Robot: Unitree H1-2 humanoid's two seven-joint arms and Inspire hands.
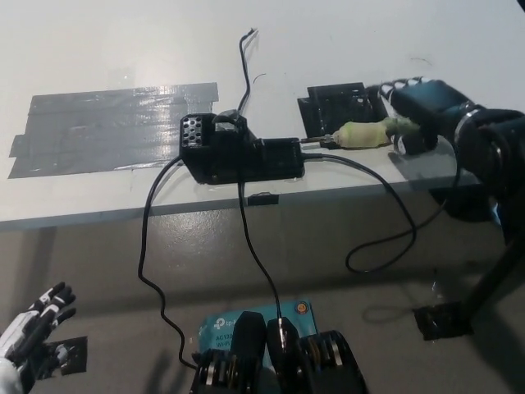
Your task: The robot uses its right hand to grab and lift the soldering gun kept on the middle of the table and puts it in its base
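Observation:
The soldering gun [363,133], its handle wrapped in pale yellow-green, lies on the white table [123,49] with its metal tip pointing left at the black station box [238,152]. Its cable [394,222] loops off the table's front edge. My black right hand [420,111] has come in from the right and covers the handle's right end. The fingers [400,85] stretch over the top and the thumb sits on the near side, not closed tight. A flat patch of black tape lies just behind the gun. My white left hand [33,332] rests low at the lower left, fingers apart.
A patch of grey tape [107,127] covers the table's left part. Black cables [152,246] hang from the station box down to the floor, and another runs back across the table [244,61]. A teal box [254,322] lies on the floor below.

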